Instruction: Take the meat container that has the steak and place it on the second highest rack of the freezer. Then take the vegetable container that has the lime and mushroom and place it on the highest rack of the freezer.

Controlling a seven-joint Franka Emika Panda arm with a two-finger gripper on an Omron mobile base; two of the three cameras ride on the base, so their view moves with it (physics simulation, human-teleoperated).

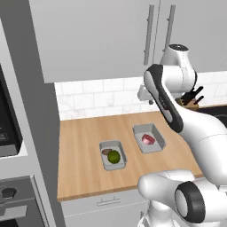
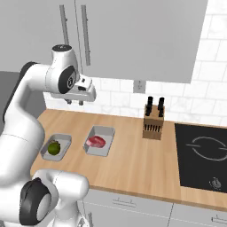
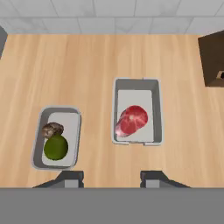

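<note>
The wooden bench point(image 1: 84, 146) runs under white wall cupboards point(image 1: 93, 35) and a white tiled backsplash point(image 3: 113, 13). In the right base view a black cooktop point(image 2: 201, 155) is set into the bench at about 3 o'clock, and a wooden knife block point(image 2: 154, 124) with dark handles stands just left of it, near the wall.

The white arm point(image 1: 177, 111) rises over the front edge of the bench and bends back toward the wall, so the gripper point(image 2: 74, 103) hangs well above the bench, up near the cupboard bottoms and apart from everything below. In the hand view the two dark fingers point(image 3: 70, 179) stand apart with bare bench between them, parted about halfway and gripping nothing.

Two grey containers lie side by side on the bench, near each other but not touching. In the hand view the meat container point(image 3: 156, 109) sits near the centre, slightly toward 3 o'clock, with its long side running toward the wall. The vegetable container point(image 3: 39, 140) lies at about 8 o'clock from it, nearer the front edge.

The steak point(image 3: 132, 120), a red-pink slab, rests on the floor of the meat container toward its near end. The lime point(image 3: 56, 147) fills the near half of the vegetable container, and the brown mushroom point(image 3: 53, 129) touches it at its 12 o'clock side.
</note>
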